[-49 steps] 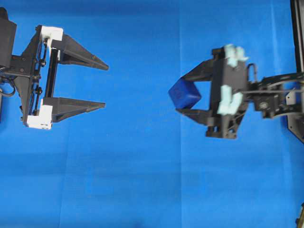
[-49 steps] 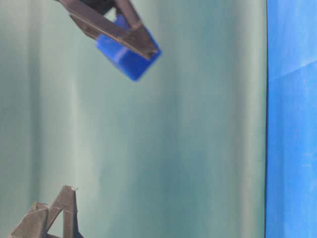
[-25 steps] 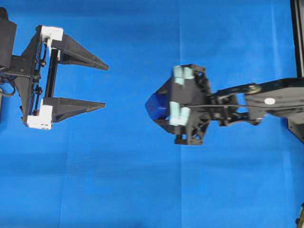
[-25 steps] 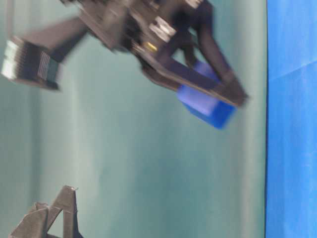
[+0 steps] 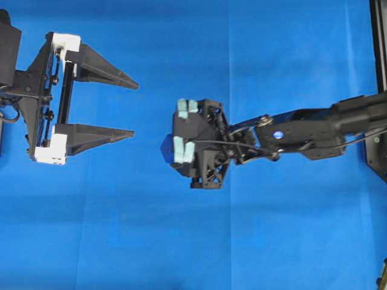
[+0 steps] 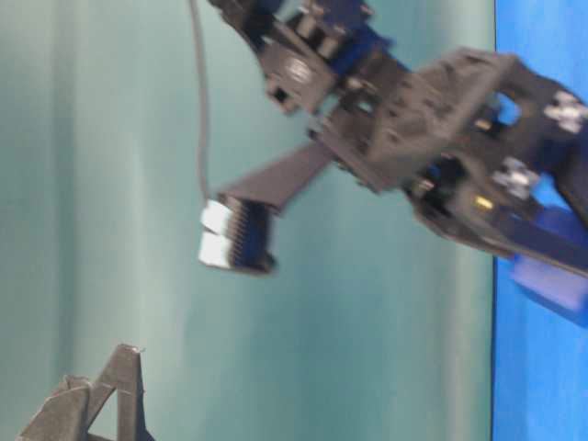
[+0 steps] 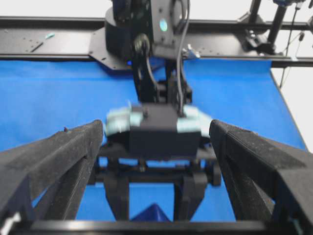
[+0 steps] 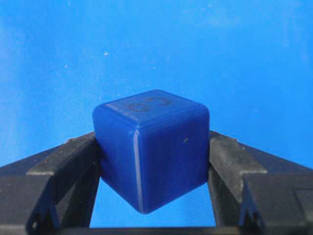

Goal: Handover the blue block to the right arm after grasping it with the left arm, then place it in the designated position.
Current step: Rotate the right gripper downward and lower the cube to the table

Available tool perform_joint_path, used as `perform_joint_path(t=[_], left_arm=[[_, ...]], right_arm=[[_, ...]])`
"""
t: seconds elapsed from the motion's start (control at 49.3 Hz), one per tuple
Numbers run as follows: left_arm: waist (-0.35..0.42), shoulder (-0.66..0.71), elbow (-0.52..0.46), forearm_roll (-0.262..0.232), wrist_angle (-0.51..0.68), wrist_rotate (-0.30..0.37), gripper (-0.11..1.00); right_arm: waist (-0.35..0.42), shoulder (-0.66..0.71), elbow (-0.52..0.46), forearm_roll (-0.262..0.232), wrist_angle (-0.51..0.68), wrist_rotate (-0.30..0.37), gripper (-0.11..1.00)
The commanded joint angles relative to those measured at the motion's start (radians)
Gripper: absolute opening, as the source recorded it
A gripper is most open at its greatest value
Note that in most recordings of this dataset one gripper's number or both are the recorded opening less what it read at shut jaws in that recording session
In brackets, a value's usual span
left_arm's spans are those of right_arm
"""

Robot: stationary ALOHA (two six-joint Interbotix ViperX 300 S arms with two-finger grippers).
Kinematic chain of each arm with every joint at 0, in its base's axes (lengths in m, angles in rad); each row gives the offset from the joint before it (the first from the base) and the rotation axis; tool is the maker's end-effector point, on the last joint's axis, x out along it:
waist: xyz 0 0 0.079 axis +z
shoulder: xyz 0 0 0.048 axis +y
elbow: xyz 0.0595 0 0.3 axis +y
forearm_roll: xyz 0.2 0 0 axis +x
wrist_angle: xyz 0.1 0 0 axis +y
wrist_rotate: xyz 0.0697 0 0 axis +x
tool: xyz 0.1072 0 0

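1. Between the right gripper's [image 8: 151,215] two fingers sits the blue block [image 8: 150,149], pinched on both side faces, one corner pointing down toward the blue cloth [image 8: 234,58].
2. Overhead, only a sliver of the block peeks out at the left of the right gripper, which points steeply down near the middle of the counter.
3. Left gripper [image 5: 124,109] hangs at the far left, spread wide and empty, well apart from the block.
4. Judging by that, no handover has happened; the right gripper is still carrying the block.
5. No marked target spot shows anywhere, and whether the block touches the cloth cannot be told.
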Motion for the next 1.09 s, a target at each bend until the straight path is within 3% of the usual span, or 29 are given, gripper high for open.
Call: perform_joint_path(t=[0.0,0.385,1.074], left_arm=[[0.006,-0.020,-0.015,0.000,0.000,0.002,0.93],[0.005,-0.018,-0.015,-0.002,0.000,0.003,0.93],[0.023,-0.015,-0.018,0.000,0.000,0.002,0.93]], right_arm=[[-0.005,0.009,-0.038,0.002,-0.020,0.002,0.53],[-0.017,0.155,-0.089,0.040,-0.104,0.003,0.53],[-0.003,0.166,-0.083,0.048,-0.141,0.003,0.53]])
